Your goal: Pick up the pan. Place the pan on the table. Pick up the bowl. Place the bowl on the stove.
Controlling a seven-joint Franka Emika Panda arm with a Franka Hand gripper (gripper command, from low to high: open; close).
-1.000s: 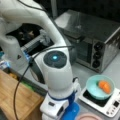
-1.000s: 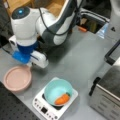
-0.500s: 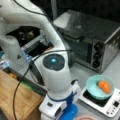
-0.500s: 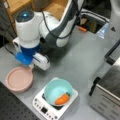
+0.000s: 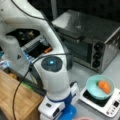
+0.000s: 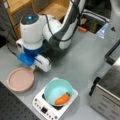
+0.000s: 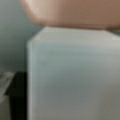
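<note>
The pinkish-brown pan (image 6: 20, 80) lies flat on the grey table (image 6: 75, 60) at a front view's lower left. Its short pinkish handle points toward my gripper (image 6: 32, 69), which hangs low right at the handle beneath the blue and white hand. In the wrist view my gripper's white finger (image 7: 75, 75) fills most of the picture, with the pan (image 7: 75, 12) along the top. The teal bowl (image 6: 58, 90) with an orange item (image 6: 62, 98) inside sits on the white stove (image 6: 53, 107). Both front views show them, with the bowl (image 5: 100, 87) on the stove (image 5: 105, 102).
A large silver toaster oven (image 5: 92, 42) stands behind the stove and shows at the right edge in a front view (image 6: 107, 92). A light wooden board (image 5: 15, 100) lies beside the arm's base. Wooden shelving (image 6: 30, 7) rises at the back.
The arm's wrist has shifted slightly over the pan's handle. The pan has moved slightly with it; the bowl and stove have stayed where they were.
</note>
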